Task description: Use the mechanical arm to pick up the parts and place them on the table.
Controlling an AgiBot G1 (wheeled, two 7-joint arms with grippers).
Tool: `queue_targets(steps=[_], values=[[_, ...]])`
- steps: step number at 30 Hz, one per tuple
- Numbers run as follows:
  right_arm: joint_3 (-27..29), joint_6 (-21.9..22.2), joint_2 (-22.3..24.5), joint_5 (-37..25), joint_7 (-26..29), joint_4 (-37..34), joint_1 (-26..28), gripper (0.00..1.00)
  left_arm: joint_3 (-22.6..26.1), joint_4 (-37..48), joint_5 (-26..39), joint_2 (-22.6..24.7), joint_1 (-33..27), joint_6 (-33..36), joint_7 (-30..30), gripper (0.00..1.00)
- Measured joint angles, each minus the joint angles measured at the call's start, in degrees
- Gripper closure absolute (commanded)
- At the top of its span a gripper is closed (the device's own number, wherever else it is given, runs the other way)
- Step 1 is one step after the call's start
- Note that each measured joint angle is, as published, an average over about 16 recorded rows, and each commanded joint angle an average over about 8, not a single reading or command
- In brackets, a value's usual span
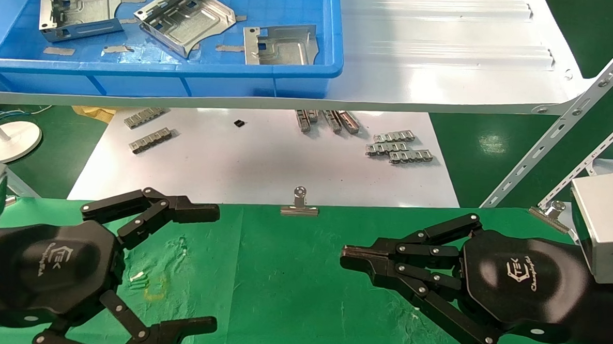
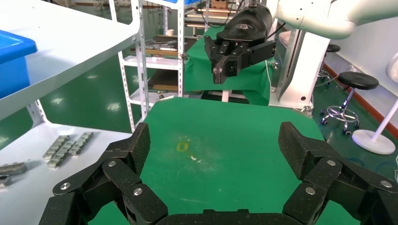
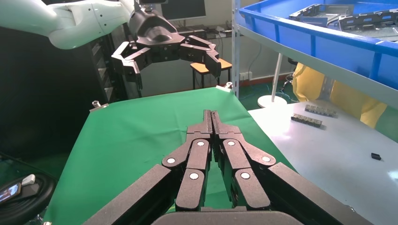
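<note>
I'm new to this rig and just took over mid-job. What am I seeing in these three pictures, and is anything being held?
The robot has two white arms with black grippers. The head picture looks down on both; each wrist picture looks along one arm's own fingers. The left end effector is open and the right end effector is shut; both are empty above the green table. Three silver parts lie in the blue bin on the white shelf. Below, grey strips lie on a white board.

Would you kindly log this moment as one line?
left gripper: open, above table | right gripper: shut, empty | parts: three in bin
</note>
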Motion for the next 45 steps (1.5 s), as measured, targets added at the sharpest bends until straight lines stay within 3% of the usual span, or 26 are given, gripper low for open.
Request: queue_targets(steps=[19,25,31,33,38,40,41,45], values=[[0.00,0.00,0.00,0.00,0.00,0.00,0.00,1.00,0.00,0.55,0.39,0.32,-2.03,-0.15,-0.35,0.00],[0.00,0.00,0.00,0.00,0.00,0.00,0.00,1.00,0.68,3.86,3.42,2.21,-9.70,-1.01,-0.77,0.00],[0.00,0.00,0.00,0.00,0.00,-0.01,0.01,1.00,2.88,14.26,10.71,6.64,-23.07,-3.57,0.15,0.00],[-0.01,0.00,0.00,0.00,0.00,-0.01,0.01,0.91,3.90,19.34,13.99,8.67,-28.06,-5.50,1.00,0.00],[-0.01,0.00,0.00,0.00,0.00,-0.01,0.01,0.29,6.82,33.92,22.60,14.28,-39.20,-12.38,3.83,0.01],[-0.01,0.00,0.00,0.00,0.00,-0.01,0.01,0.06,8.02,39.98,25.80,16.53,-42.73,-15.62,4.90,0.21],[-0.01,0.00,0.00,0.00,0.00,-0.01,0.01,0.00,8.58,42.87,27.28,17.62,-44.28,-17.28,5.42,0.34],[-0.01,0.00,0.00,0.01,-0.01,-0.01,0.01,0.00,10.51,52.88,32.17,21.58,-49.11,-23.71,7.18,0.84]])
